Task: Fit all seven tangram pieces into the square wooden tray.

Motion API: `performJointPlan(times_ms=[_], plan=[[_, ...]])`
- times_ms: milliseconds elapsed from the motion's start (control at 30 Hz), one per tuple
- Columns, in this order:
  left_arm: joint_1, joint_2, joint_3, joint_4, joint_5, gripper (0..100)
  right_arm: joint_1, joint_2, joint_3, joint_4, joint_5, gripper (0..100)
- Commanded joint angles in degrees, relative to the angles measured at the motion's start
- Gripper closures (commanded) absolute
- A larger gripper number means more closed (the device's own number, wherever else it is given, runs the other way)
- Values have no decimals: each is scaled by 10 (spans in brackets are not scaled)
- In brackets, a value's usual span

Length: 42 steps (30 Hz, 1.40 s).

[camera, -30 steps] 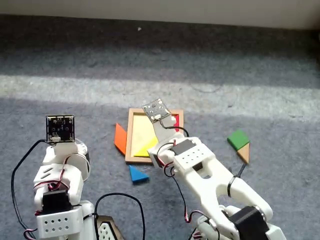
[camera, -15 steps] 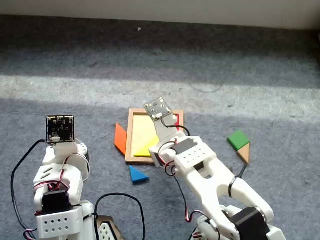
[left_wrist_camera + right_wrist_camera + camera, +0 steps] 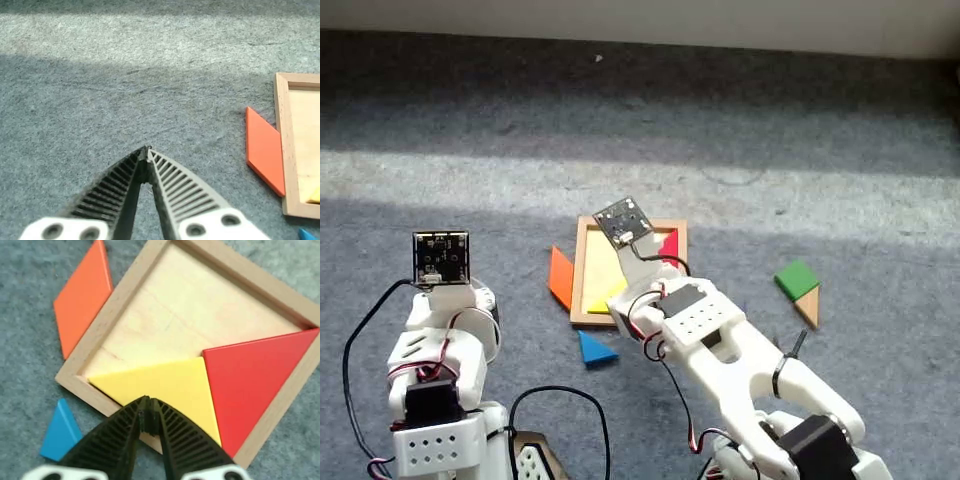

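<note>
The right gripper (image 3: 145,401), fingers clenched empty, is over the yellow triangle's (image 3: 165,382) edge in the tray (image 3: 116,305); the left gripper (image 3: 146,150) is clenched too.

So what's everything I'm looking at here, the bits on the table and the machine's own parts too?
Square wooden tray: one, pale wood, mid-table, under the right arm.
Large yellow triangle: one, yellow, flat inside the tray.
Large red triangle: one, red, inside the tray, against the yellow one.
Orange parallelogram: one, orange, just outside the tray, on the left arm's side.
Small blue triangle: one, blue, outside the tray's near corner.
Green square: one, green, right of the tray, apart from it.
Tan triangle: one, light brown, against the green square.
Grey table cover: one, grey, under everything.
Left gripper: one, black, shut, over bare cover.
Right gripper: one, black, shut, over the tray's near rim.
</note>
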Motion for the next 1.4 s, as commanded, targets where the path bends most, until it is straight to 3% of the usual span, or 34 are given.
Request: performJointPlan(times_ms=[0,333,500,933,1167,1367], plan=[[-5,-4,-3,1,4,995,7,-57,-3,17,-2,991],[-5,-4,-3,1,4,995,79,-188,46,91,0,989],[-5,-4,-3,1,4,995,103,-146,48,90,44,989],[-4,-4,-3,0,4,995,108,-6,2,88,44,990],[-4,-4,-3,-2,4,995,114,-99,7,90,45,990],[-2,-4,-3,-2,4,995,171,-194,15,141,47,988]])
